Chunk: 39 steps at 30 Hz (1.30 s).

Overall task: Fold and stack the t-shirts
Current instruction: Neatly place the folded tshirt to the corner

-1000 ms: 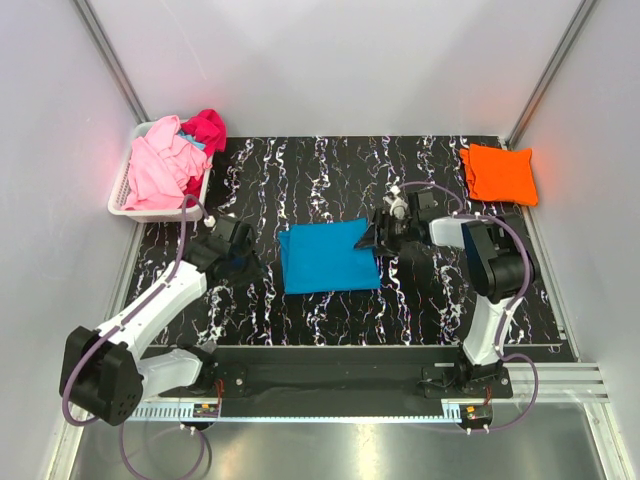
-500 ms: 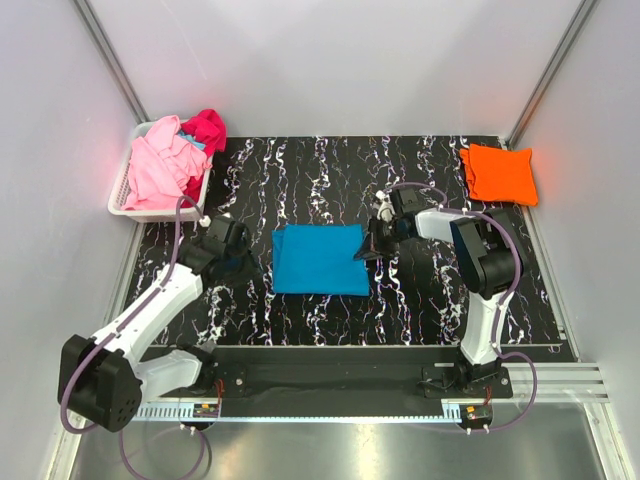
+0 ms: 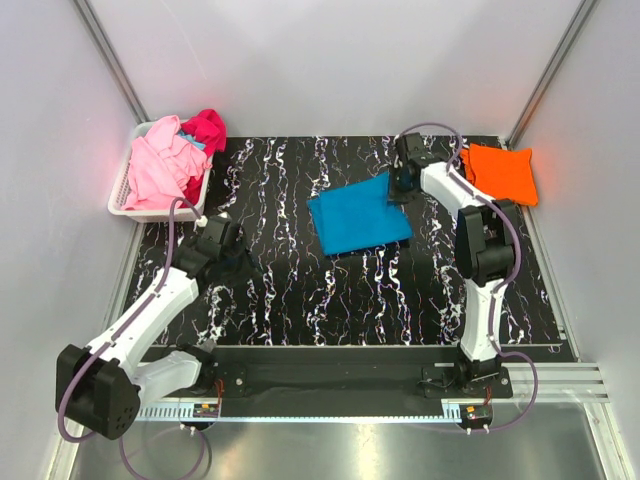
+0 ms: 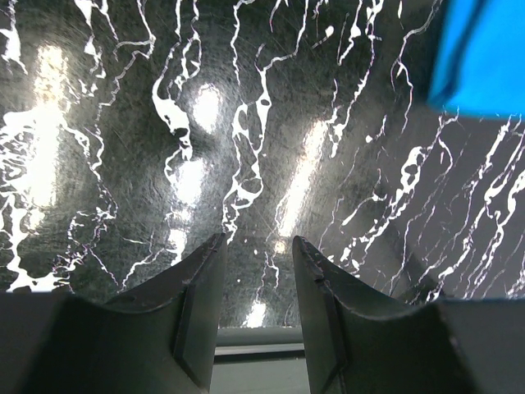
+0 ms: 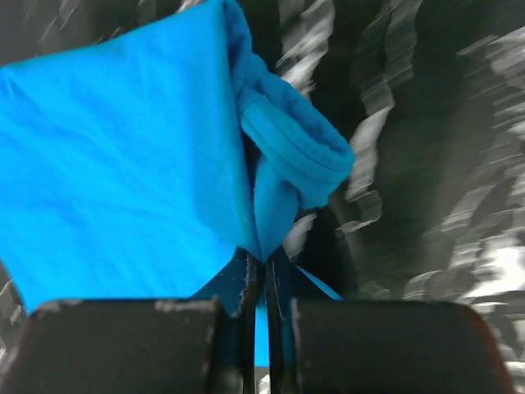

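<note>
A folded turquoise-blue t-shirt (image 3: 358, 215) lies slanted on the black marbled table, its far right corner pinched in my right gripper (image 3: 397, 188). The right wrist view shows the jaws pressed together on a bunched edge of that blue t-shirt (image 5: 131, 164), my right gripper (image 5: 264, 267) shut on it. A folded orange t-shirt (image 3: 498, 173) rests at the far right corner, just right of that arm. Light pink (image 3: 160, 170) and magenta t-shirts (image 3: 207, 130) are heaped in the basket. My left gripper (image 4: 257, 250) hovers open over bare table at the left, with a blue t-shirt corner (image 4: 484, 57) far off.
A white slatted basket (image 3: 119, 195) stands at the far left corner against the wall. Grey walls close in the table (image 3: 300, 290) on the left, right and back. The arms' mounting rail (image 3: 330, 375) runs along the near edge.
My right gripper closed on the blue t-shirt's right corner and dragged it back and to the right, toward the orange one. The left arm stayed almost still.
</note>
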{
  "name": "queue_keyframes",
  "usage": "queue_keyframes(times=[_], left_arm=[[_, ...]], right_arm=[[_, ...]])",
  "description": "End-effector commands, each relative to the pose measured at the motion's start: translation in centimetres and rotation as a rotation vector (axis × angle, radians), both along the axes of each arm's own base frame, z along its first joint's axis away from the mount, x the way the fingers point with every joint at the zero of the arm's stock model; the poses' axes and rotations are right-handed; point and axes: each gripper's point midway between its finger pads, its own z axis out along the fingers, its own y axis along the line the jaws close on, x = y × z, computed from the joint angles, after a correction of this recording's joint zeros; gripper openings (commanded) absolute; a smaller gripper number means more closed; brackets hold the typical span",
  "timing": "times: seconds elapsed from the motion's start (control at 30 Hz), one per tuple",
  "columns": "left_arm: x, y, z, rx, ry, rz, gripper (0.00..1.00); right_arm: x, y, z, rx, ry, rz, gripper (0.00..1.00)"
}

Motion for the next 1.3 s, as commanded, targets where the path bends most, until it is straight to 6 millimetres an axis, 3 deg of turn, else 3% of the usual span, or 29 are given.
queue_keyframes(times=[0.0,0.07,0.1,0.17,0.2,0.23,0.27,0.3,0.33,0.4,0.47,0.5,0.53,0.6,0.67,1.0,1.27], left_arm=[[0.4,-0.9,1.8,-0.046,-0.040,-0.041,0.43],[0.4,-0.9,1.8,-0.048,-0.036,-0.043,0.43],[0.5,-1.1,1.8,-0.051,-0.032,-0.050,0.43],[0.5,-1.1,1.7,-0.046,-0.030,-0.053,0.43],[0.6,-1.1,1.6,-0.043,-0.027,-0.053,0.43],[0.6,-1.1,1.5,-0.042,-0.024,-0.057,0.43],[0.7,-1.1,1.5,-0.039,-0.021,-0.056,0.43],[0.8,-1.2,1.4,-0.041,-0.018,-0.059,0.43],[0.8,-1.3,1.2,-0.042,-0.009,-0.064,0.43],[1.0,-1.8,1.3,-0.056,-0.009,-0.079,0.43],[1.2,-1.9,1.0,-0.054,0.002,-0.088,0.43],[1.4,-2.0,1.1,-0.050,-0.002,-0.095,0.43],[1.4,-2.0,1.1,-0.045,-0.001,-0.100,0.43],[1.9,-1.9,0.9,-0.028,0.004,-0.105,0.43],[2.4,-2.1,0.6,-0.017,0.018,-0.112,0.43],[4.3,-3.7,-1.8,-0.026,0.084,-0.160,0.41],[5.2,-4.3,-3.7,-0.036,0.092,-0.167,0.41]], right_arm=[[3.3,-5.6,1.3,-0.201,-0.059,-0.090,0.00],[5.7,-7.7,2.8,-0.307,-0.125,-0.106,0.00],[6.1,-9.4,2.0,-0.407,-0.108,-0.134,0.00],[8.2,-11.6,4.0,-0.490,-0.163,-0.172,0.00],[8.6,-12.3,3.0,-0.502,-0.142,-0.177,0.00],[9.9,-12.8,4.7,-0.520,-0.183,-0.175,0.00],[10.4,-14.3,5.0,-0.543,-0.182,-0.205,0.00],[10.6,-14.9,3.8,-0.557,-0.154,-0.200,0.00],[11.8,-15.6,5.6,-0.558,-0.198,-0.220,0.00],[12.7,-17.6,5.0,-0.569,-0.189,-0.240,0.00],[13.6,-19.0,6.3,-0.590,-0.219,-0.248,0.00],[13.8,-20.0,6.0,-0.609,-0.214,-0.260,0.00],[14.2,-21.7,7.0,-0.626,-0.233,-0.278,0.00],[14.4,-23.3,7.4,-0.637,-0.240,-0.294,0.00],[14.3,-25.8,8.8,-0.654,-0.255,-0.330,0.00],[14.1,-34.2,15.0,-0.713,-0.393,-0.502,0.00],[12.9,-39.8,16.1,-0.766,-0.440,-0.708,0.00]])
